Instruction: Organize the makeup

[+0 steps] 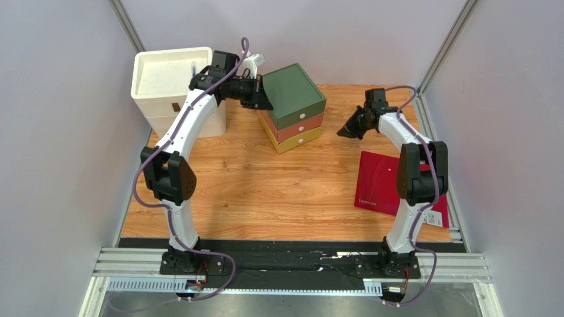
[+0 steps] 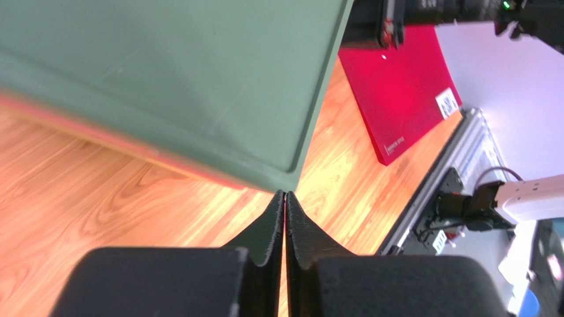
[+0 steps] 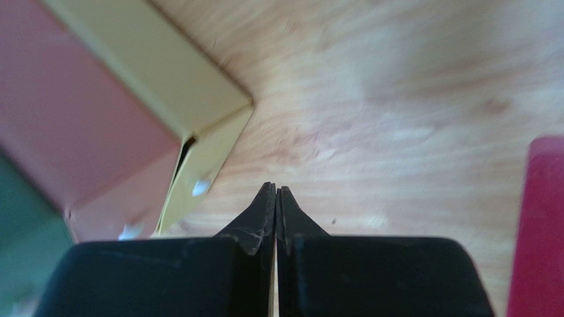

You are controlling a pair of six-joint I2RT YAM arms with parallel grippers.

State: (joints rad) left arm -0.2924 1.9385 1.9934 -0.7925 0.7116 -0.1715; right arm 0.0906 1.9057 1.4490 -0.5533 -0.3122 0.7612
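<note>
A slim blue piece of makeup shows in the white bin. A small drawer unit (image 1: 293, 92) with a green top, a pink middle drawer and a yellow bottom drawer (image 3: 198, 158) stands at the back centre. My left gripper (image 1: 265, 102) is shut and empty, its tips (image 2: 284, 193) at the near corner of the unit's green top (image 2: 198, 79). My right gripper (image 1: 342, 132) hangs to the right of the unit, shut and empty, its tips (image 3: 275, 187) over bare wood beside the yellow drawer. A thin dark gap shows at that drawer's corner.
A white bin (image 1: 169, 76) stands at the back left, behind my left arm. A flat dark red folder (image 1: 384, 181) lies at the right, partly under my right arm. Metal frame posts and grey walls close in both sides.
</note>
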